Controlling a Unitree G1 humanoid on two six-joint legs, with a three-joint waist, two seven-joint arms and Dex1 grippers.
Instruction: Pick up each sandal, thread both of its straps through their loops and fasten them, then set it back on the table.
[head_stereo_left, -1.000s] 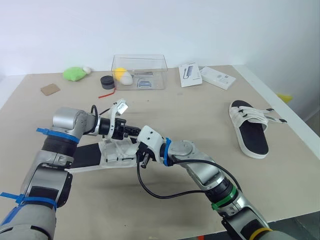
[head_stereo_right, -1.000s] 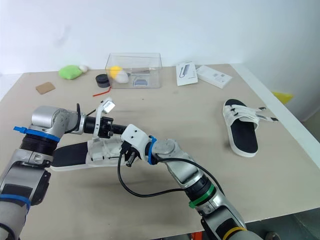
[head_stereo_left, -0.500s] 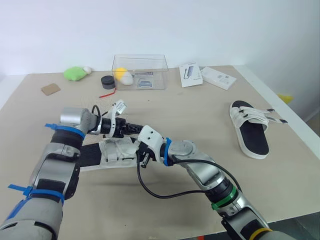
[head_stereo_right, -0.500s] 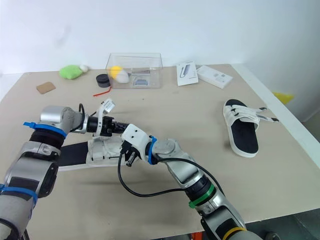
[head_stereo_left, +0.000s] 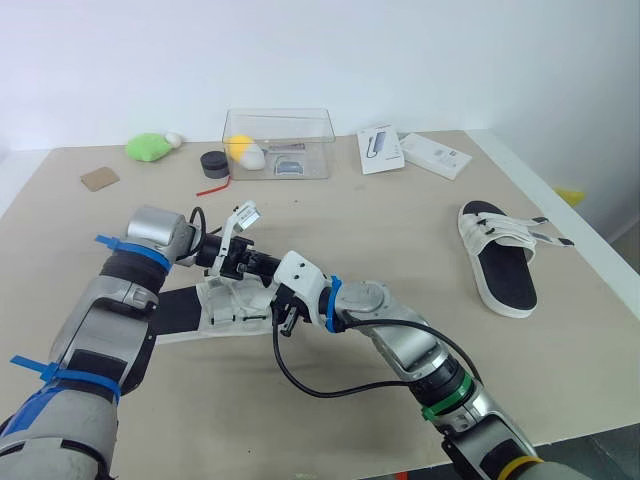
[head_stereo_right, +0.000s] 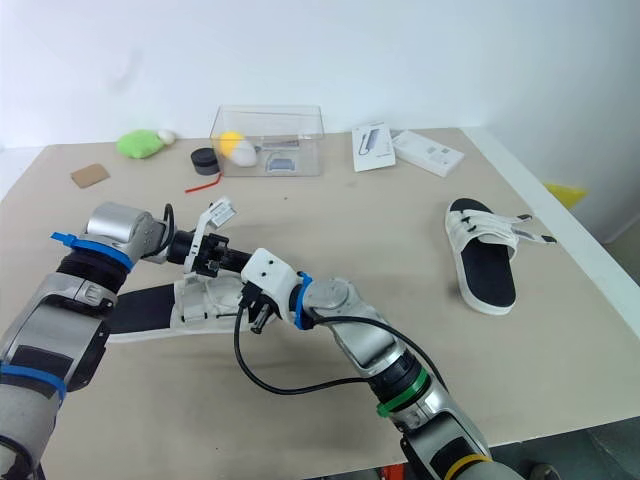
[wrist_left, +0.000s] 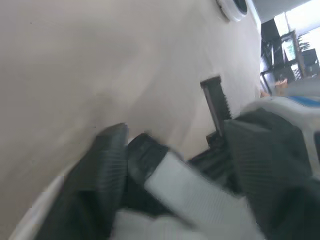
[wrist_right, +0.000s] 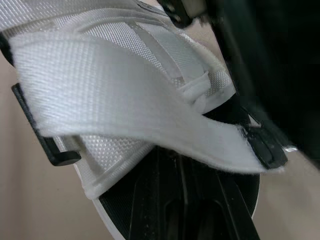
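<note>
Mid-threading on the first one: black-soled sandal with white webbing straps (head_stereo_left: 182, 310) lies on the beige counter (head_stereo_left: 400, 235), left end effector (head_stereo_left: 260, 267) open near a white strap (wrist_left: 192, 195) (right end effector (head_stereo_left: 284, 316): shut, at the strap). Next I'd feed the strap tip through its loop.

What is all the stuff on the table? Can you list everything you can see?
sandals: 2, black soles with white straps; near sandal at the grippers, other sandal to the right
clear box: 1, see-through, far middle, a yellow and a white thing inside
white packs: 2, white, far side, right of the box
green lump: 1, green, far left
black round thing: 1, black, left of the box
red stick: 1, red, beside the black round thing
brown square: 1, brown, far left
table: 1, beige
grippers: 2, black; left gripper and right gripper, both at the near sandal's straps
</note>
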